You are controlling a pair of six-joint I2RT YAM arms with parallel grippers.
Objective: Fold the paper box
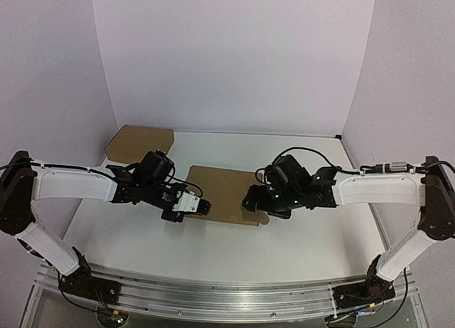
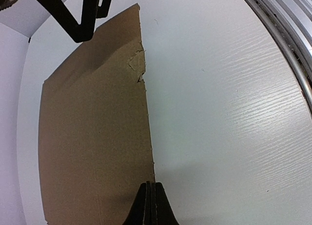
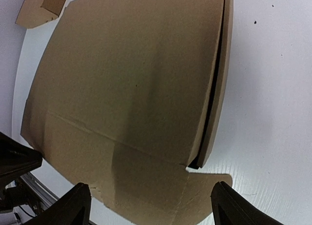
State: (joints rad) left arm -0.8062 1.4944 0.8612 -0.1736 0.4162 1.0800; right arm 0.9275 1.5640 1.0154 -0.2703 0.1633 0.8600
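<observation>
At the paper box (image 1: 224, 189) edge, my left claw (image 2: 150, 200) sits closed, right claw (image 3: 148, 193) wide above; a nudge could skid the flat sheet across the table (image 1: 213, 253).

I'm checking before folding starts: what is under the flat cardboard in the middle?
The paper box lies on the white table, and only table surface shows around its edges. Anything beneath the sheet itself is hidden.
</observation>
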